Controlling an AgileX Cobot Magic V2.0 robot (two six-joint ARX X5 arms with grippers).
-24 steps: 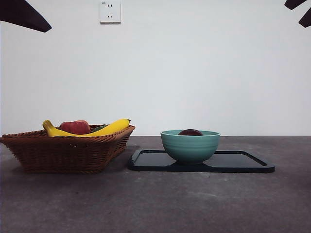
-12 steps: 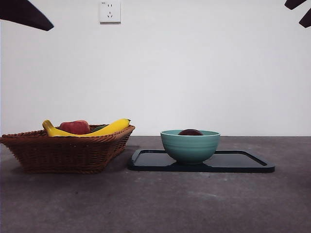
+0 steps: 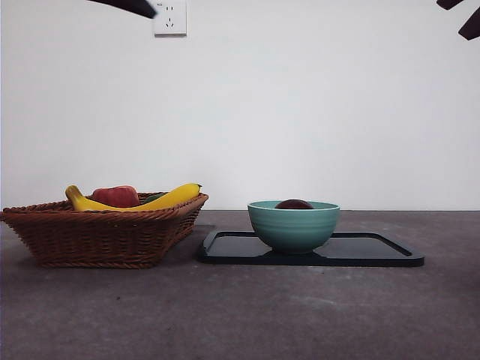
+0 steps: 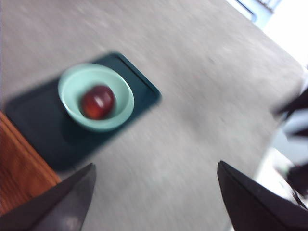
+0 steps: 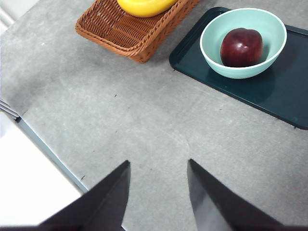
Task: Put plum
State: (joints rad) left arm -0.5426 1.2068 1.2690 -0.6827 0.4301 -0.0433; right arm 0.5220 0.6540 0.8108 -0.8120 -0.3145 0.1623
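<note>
Since the earlier frames, the dark arm tip at the top left of the front view has slid rightward toward the wall socket (image 3: pixel 169 17) and shrunk to a sliver, so we are judging the left arm to be rising and swinging in toward the bowl. Nothing on the table has shifted.

The plum (image 5: pixel 241 46) is sitting inside the green bowl (image 3: pixel 293 225), only its dark crown showing over the rim from the front. The bowl is standing on the left part of the black tray (image 3: pixel 375 251), just right of the wicker basket (image 3: pixel 101 232), which is holding the banana (image 3: pixel 161 200) and a red fruit (image 3: pixel 116 196).

We are reading the left gripper (image 4: pixel 154 192) as spread wide with nothing between its jaws, high over bare table. The right gripper (image 5: pixel 158 192) is waiting parted and empty too, well clear of the bowl.

With the plum cradled in the bowl and both grippers free, the placing looks still ahead to us.
</note>
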